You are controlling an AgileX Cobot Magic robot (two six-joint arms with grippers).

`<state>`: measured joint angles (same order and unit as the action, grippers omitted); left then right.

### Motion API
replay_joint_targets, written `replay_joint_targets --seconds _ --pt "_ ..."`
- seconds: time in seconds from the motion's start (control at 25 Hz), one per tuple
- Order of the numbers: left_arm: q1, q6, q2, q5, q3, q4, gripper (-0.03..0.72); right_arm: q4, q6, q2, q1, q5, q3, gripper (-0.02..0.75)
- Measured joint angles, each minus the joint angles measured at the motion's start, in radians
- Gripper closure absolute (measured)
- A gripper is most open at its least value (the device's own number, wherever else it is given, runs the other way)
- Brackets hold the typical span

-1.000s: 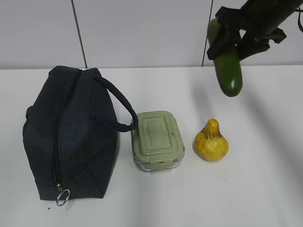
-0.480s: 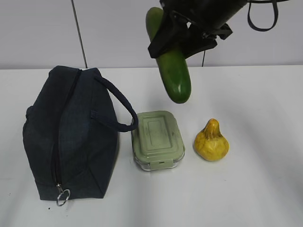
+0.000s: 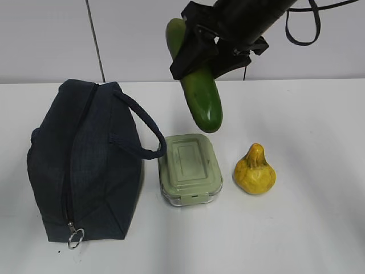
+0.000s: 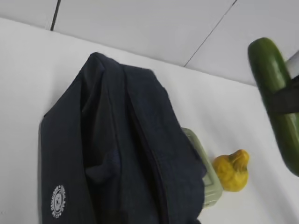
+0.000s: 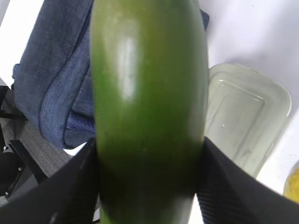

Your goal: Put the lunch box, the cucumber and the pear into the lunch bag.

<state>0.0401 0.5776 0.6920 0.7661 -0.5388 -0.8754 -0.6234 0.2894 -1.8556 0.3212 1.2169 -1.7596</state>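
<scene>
My right gripper (image 3: 201, 54) is shut on the dark green cucumber (image 3: 198, 91) and holds it in the air, tilted, above the far end of the lunch box (image 3: 189, 168). The cucumber fills the right wrist view (image 5: 149, 107) between the black fingers (image 5: 70, 186) and shows in the left wrist view (image 4: 276, 93). The lunch box with its sage-green lid sits between the navy lunch bag (image 3: 85, 160) and the yellow pear (image 3: 255, 170). The bag lies on its side, zipper line on top, ring pull (image 3: 76, 237) at the near end. My left gripper shows only in part, at the left edge of the right wrist view.
The bag's looped handle (image 3: 145, 125) arches toward the lunch box. A white wall with a dark seam (image 3: 96, 40) stands behind the white table (image 3: 308, 228). In the left wrist view the bag (image 4: 121, 154) hides most of the lunch box (image 4: 208, 182); the pear (image 4: 232, 170) sits beside it.
My right gripper has carried the cucumber leftward from above the pear's right side to above the lunch box's far end. The bag, lunch box and pear have not moved.
</scene>
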Motion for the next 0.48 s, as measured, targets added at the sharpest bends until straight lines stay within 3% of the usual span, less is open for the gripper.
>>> replay_joint_targets --seconds 0.28,0.48 --pt "0.0 0.213 0.275 -0.031 0.001 -0.157 0.445 0.006 0.013 -0.005 0.0 -0.018 0.0 0.312" --pt "0.0 0.299 0.391 -0.022 0.001 -0.232 0.445 0.006 0.015 -0.006 0.0 -0.045 0.0 0.312"
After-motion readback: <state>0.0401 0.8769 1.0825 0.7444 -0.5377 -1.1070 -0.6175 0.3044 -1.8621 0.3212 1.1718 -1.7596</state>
